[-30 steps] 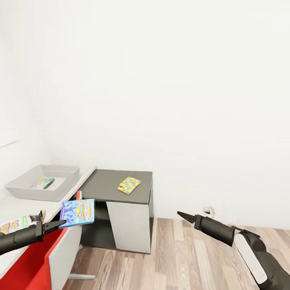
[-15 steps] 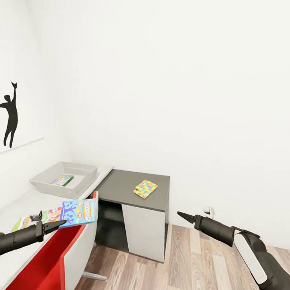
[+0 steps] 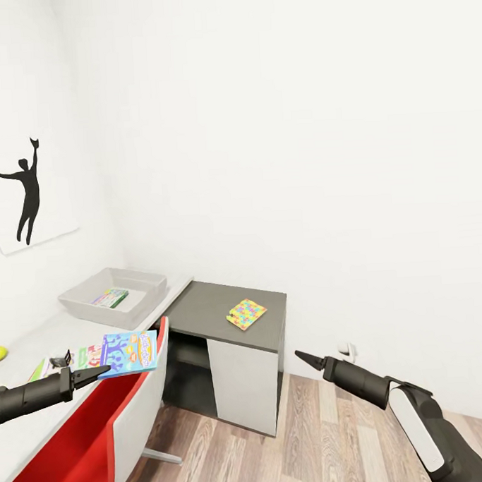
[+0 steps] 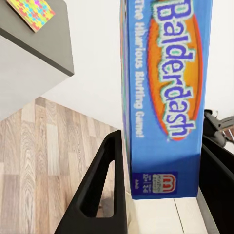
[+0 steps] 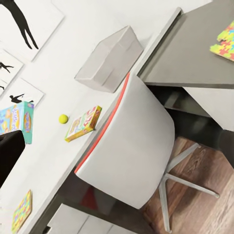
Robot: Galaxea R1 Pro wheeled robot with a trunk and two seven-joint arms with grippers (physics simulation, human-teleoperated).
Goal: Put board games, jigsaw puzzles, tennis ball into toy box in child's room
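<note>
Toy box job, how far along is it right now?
Done: one flat game already lies in the toy box.
In hand: the left pincer grips the blue Balderdash box, not yet over the toy box.
Left: a game box and the ball on the table, one puzzle on the dark counter, another puzzle at the table's far end.

toy box (image 3: 114, 298) on table (image 3: 34, 344), left of counter (image 3: 224, 316)

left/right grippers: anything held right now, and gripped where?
Left gripper holds the blue board game, pinched at the box's short bottom edge, by the maker's logo. Right gripper holds nothing, its fingers spread wide open.
</note>
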